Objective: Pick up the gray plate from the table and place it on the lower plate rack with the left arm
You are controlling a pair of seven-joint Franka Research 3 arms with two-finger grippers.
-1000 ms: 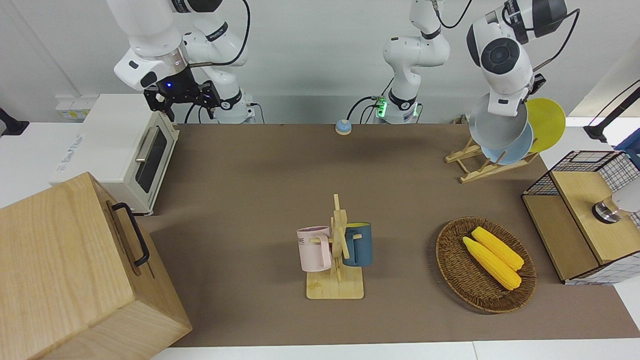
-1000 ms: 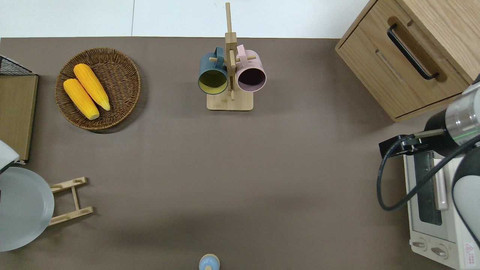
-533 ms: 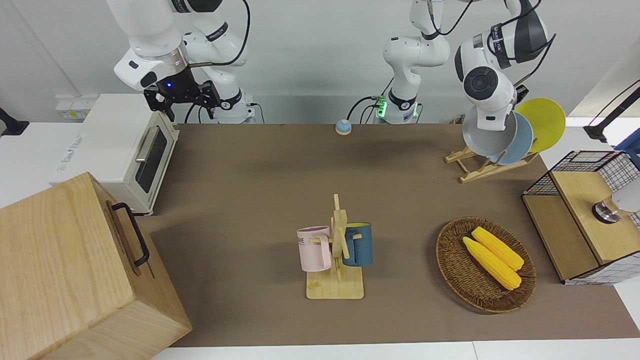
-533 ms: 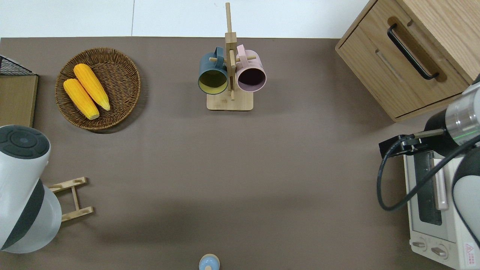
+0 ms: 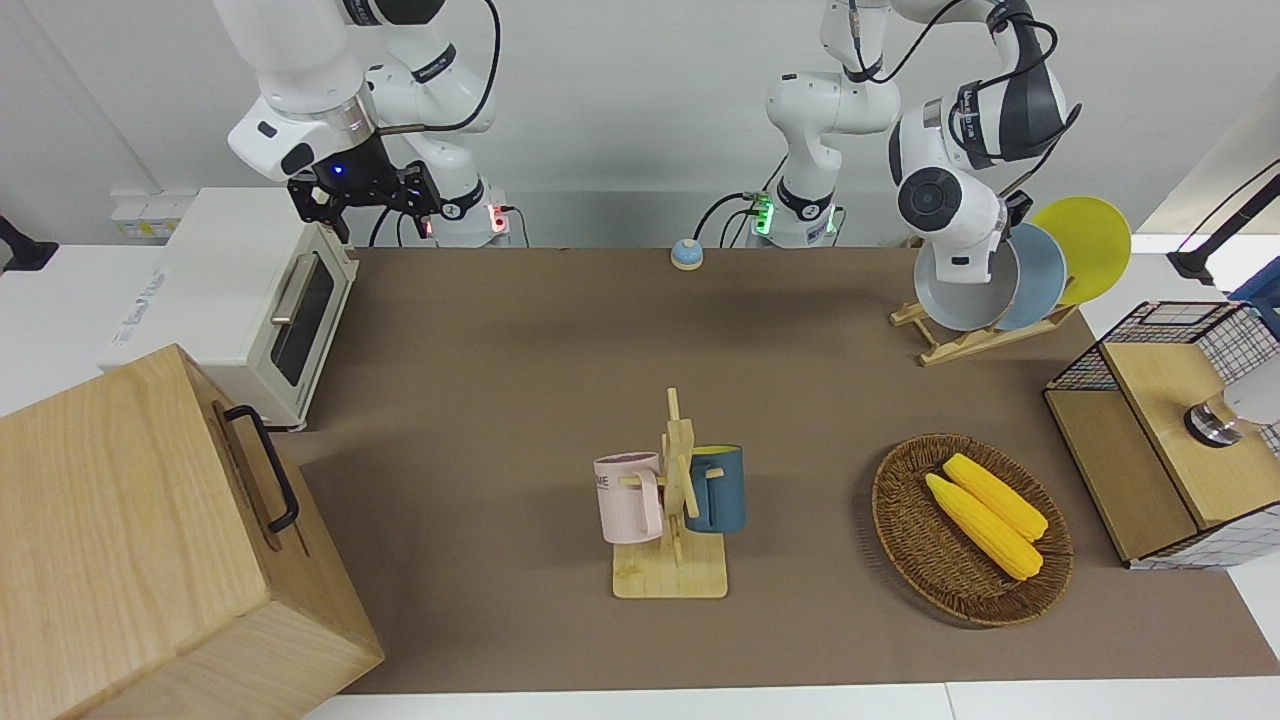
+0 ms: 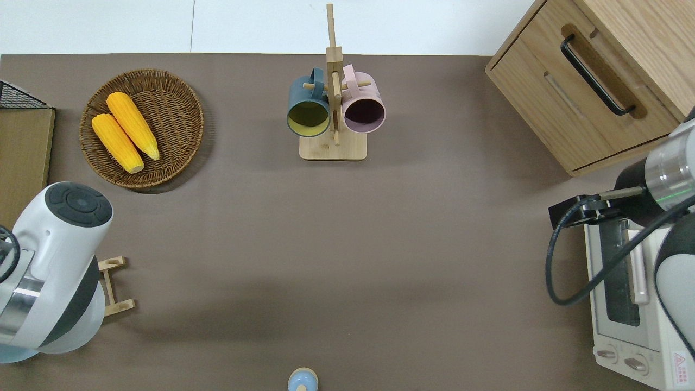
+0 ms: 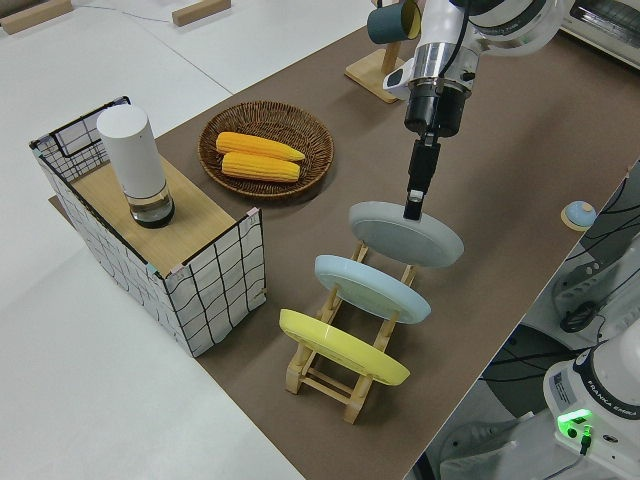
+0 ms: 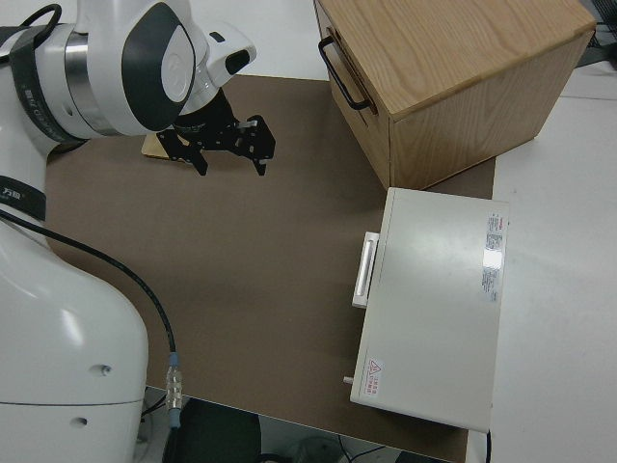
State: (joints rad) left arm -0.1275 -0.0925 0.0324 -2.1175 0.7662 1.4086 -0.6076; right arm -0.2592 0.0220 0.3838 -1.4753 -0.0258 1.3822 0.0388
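Note:
My left gripper (image 7: 413, 205) is shut on the rim of the gray plate (image 7: 405, 233). It holds the plate tilted over the free end of the lower plate rack (image 7: 340, 385), next to the light blue plate (image 7: 372, 287) and the yellow plate (image 7: 343, 347) standing in it. In the front view the gray plate (image 5: 958, 290) leans just beside the light blue plate (image 5: 1040, 275), its lower edge down at the rack (image 5: 975, 340). I cannot tell whether it touches the rails. In the overhead view the left arm (image 6: 54, 260) hides the plate. My right gripper (image 8: 227, 145) is open and parked.
A wicker basket (image 5: 905, 520) with two corn cobs, a wooden mug stand (image 5: 672, 560) with two mugs, a wire basket (image 5: 1180, 330) holding a white canister, a toaster oven (image 5: 250, 290), a wooden cabinet (image 5: 150, 540) and a small blue bell (image 5: 686, 253) are on the table.
My left arm has lowered the gray plate from above the rack down to the rack, beside the light blue plate. The right arm has not moved.

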